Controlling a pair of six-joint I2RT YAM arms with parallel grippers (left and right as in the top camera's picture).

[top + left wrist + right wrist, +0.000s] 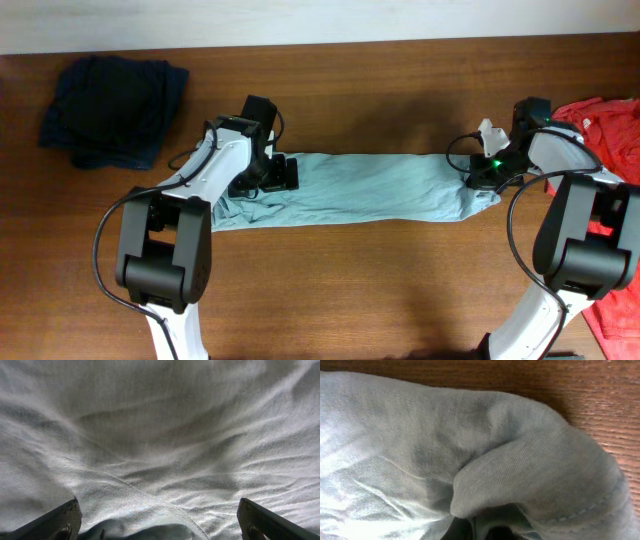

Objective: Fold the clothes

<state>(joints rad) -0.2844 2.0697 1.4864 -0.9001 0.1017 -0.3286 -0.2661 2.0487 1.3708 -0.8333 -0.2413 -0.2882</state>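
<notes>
The pale grey-teal T-shirt (370, 190) lies pulled out into a long flat band across the middle of the table. My left gripper (284, 172) stands open over the shirt's left end. In the left wrist view its two dark fingers (55, 522) sit wide apart, with wrinkled cloth (165, 460) and a raised fold beneath them. My right gripper (479, 180) is shut on the shirt's right end. In the right wrist view bunched cloth with a stitched hem (530, 460) wraps over the jaws and hides them.
A dark navy garment (112, 95) lies crumpled at the back left. A red shirt (612, 130) is heaped at the right edge, partly under my right arm. Bare brown wooden table (380, 90) shows behind and in front of the T-shirt.
</notes>
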